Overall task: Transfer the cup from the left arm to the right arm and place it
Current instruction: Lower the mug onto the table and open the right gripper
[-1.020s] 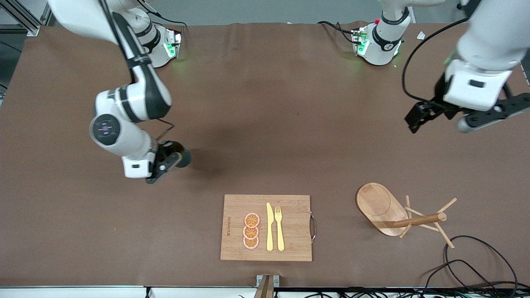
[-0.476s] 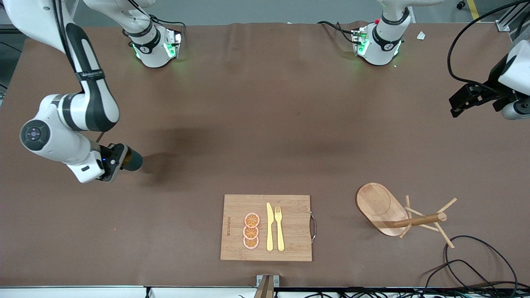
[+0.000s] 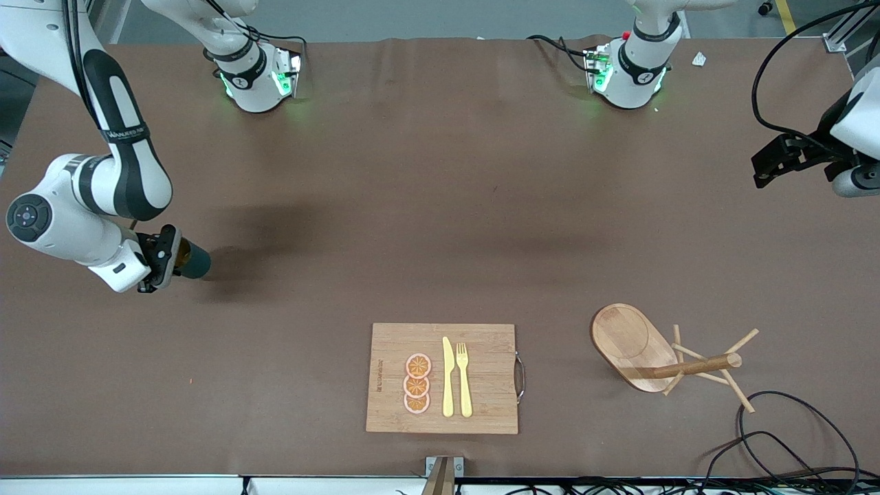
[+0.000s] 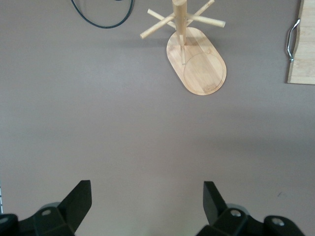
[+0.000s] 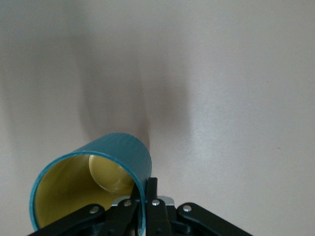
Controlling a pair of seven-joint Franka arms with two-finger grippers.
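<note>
Right end effector [image 3: 167, 256] clamped on cup [image 3: 194, 259] wall, cup held upright above worktop [image 3: 440, 206] at right arm's end; gold inside visible in right wrist view. Left end effector [image 3: 773, 163] fingers spread wide, holding nothing, over worktop edge at left arm's end. Mug rack [image 3: 653, 354] and cutting board [image 3: 440, 378] nearer front camera.

Even, diffuse overhead light falls on the brown surface [image 3: 440, 206], leaving only soft, smeared shadows, darkest beside the cup [image 3: 194, 260]. The front view is sharp; the right wrist view looks paler, and its shadows streak softly above the cup.
</note>
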